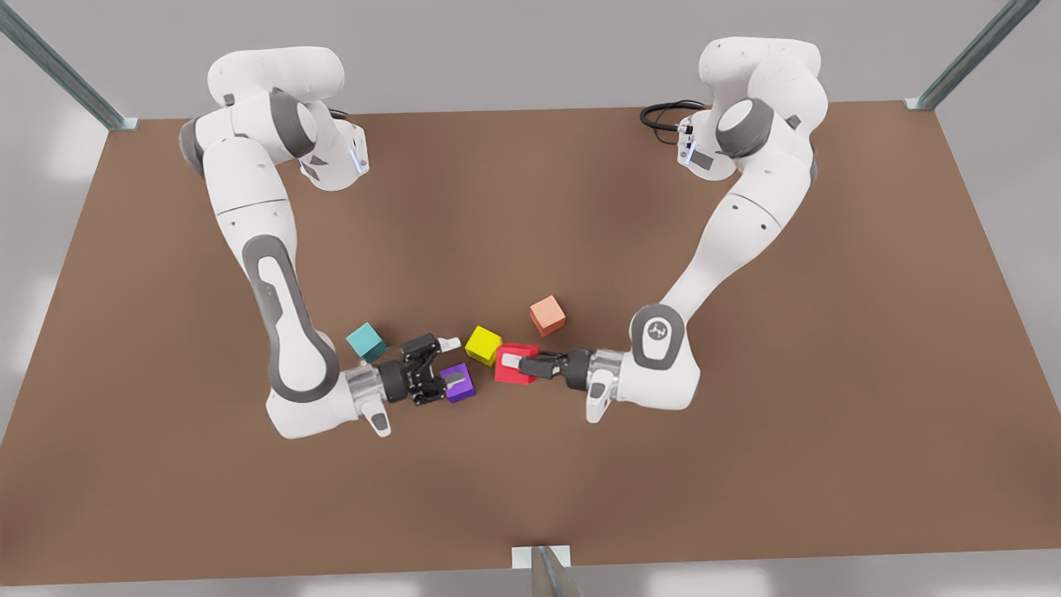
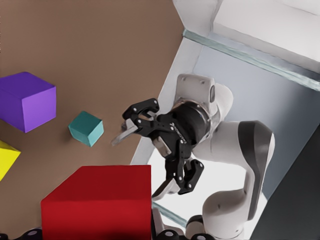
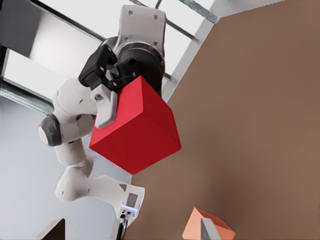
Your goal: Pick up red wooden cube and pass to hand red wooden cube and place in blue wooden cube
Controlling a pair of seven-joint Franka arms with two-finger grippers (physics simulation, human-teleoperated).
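Red wooden cube (image 1: 512, 366) is sitting clamped in the left gripper (image 1: 515, 362), on the arm at the front view's right, held off the brown table (image 1: 746, 464) near its middle. One pale finger (image 1: 507, 361) is lying flat across the cube's near face; the other finger is hidden behind the cube. The right wrist view is showing the same hold from the far side: the cube (image 3: 135, 127) is pinched at its upper corner by the black-and-grey hand (image 3: 107, 95), with a finger pad (image 3: 106, 111) pressing on one face. In the left wrist view the cube (image 2: 97, 202) is looming large just in front of the camera.

The right gripper (image 1: 438, 365), on the arm at the front view's left, is pointing toward the cube with its jaws spread wide and holding nothing; it is standing apart from the cube. The left wrist view is showing it (image 2: 150, 155) facing the camera, fingers splayed.

Blue wooden cube (image 1: 366, 342) is resting on the table just behind the right gripper's wrist, well apart from the red one; it is also showing in the left wrist view (image 2: 86, 128).

A yellow cube (image 1: 483, 345) is appearing just beside the red cube, a purple cube (image 1: 457, 382) is showing partly behind the right gripper's lower finger, and a salmon-orange cube (image 1: 547, 315) is lying farther back.
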